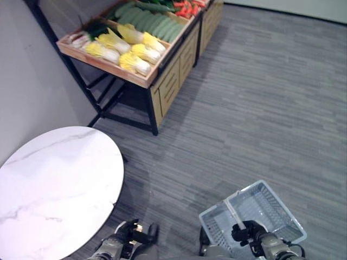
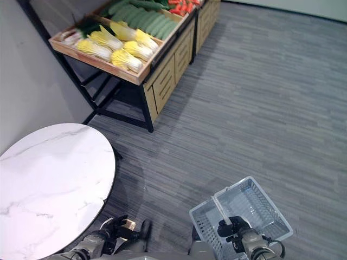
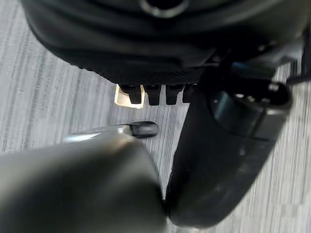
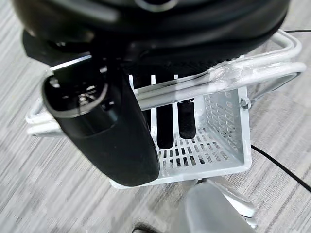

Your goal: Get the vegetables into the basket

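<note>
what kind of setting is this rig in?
Probably a mock grocery store or produce-aisle test room: a wooden produce stand with cabbages and cucumbers, a shopping basket held by the right hand, grey carpet and a round marble table.

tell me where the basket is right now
The basket hangs low on the robot's right over the grey floor, its handle gripped by the right hand, far from the vegetable stand.

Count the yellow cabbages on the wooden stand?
6, lying in the near crate: three in front, three behind. More may be hidden.
</note>
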Tool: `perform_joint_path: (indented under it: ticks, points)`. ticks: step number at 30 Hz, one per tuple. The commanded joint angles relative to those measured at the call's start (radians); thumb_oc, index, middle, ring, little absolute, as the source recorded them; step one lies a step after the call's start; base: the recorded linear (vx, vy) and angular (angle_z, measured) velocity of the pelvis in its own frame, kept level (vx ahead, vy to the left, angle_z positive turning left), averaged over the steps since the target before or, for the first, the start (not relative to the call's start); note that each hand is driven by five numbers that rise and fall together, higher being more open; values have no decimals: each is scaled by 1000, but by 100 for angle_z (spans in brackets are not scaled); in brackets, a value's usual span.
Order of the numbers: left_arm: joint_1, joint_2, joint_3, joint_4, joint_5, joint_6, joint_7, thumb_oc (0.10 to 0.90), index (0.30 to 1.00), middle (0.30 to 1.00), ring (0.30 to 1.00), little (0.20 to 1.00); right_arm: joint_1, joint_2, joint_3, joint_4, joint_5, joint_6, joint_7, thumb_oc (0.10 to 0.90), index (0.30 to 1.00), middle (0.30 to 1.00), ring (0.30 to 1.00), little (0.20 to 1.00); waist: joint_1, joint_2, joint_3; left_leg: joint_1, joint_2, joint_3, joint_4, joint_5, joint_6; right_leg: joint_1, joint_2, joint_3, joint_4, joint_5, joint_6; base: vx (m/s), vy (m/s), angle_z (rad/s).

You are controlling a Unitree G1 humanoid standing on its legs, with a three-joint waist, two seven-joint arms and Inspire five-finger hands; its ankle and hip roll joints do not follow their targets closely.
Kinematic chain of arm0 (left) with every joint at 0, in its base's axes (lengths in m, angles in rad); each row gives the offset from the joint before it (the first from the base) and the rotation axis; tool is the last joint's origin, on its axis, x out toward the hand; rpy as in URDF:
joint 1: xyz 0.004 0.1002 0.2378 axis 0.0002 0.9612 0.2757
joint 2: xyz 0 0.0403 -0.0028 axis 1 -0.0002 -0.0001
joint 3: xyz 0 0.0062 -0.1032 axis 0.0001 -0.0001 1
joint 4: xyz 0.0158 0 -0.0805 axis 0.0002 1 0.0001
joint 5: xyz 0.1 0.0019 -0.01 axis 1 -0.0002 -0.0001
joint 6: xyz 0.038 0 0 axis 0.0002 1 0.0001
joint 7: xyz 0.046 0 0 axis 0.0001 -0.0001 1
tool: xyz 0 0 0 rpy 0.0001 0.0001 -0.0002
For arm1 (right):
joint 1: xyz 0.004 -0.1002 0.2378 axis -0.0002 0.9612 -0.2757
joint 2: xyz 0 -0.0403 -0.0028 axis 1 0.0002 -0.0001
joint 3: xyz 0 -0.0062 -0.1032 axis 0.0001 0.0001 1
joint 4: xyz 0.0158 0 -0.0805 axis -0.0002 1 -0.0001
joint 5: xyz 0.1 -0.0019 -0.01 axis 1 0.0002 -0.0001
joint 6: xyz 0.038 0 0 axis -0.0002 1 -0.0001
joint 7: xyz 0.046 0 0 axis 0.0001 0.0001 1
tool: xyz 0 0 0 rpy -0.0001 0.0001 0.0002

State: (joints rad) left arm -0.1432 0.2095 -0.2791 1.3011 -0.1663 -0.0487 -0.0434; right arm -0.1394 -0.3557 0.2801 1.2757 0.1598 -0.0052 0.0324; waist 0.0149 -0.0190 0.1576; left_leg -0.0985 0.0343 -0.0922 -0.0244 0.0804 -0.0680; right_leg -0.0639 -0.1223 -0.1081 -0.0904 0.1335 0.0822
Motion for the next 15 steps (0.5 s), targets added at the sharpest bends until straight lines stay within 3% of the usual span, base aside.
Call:
perform_joint_path:
  ticks: [1, 5, 15]
  points:
    - [13, 44, -7, 37, 34, 1, 1, 900, 1000, 1000, 1000, 1000, 3, 29, -12, 8, 8, -6, 17, 400, 300, 300, 300, 300, 16, -36, 21, -6, -21, 66, 64, -69, 3, 31, -22, 40, 130, -116, 80, 39, 110, -61]
    - [14, 66, 8, 37, 44, 0, 6, 900, 1000, 1000, 1000, 1000, -8, 37, -7, 24, -14, -4, 14, 400, 300, 300, 300, 300, 22, -47, 22, 25, -31, 128, 58, -94, 30, 7, -40, 80, 144, -97, 100, 37, 153, -44]
    - [12, 74, 8, 39, 53, 1, 3, 900, 1000, 1000, 1000, 1000, 6, 50, -22, 90, -46, 7, 14, 400, 300, 300, 300, 300, 4, -47, 0, 94, -30, 177, 21, -105, 39, 18, -50, 87, 121, -68, 114, 35, 38, -28]
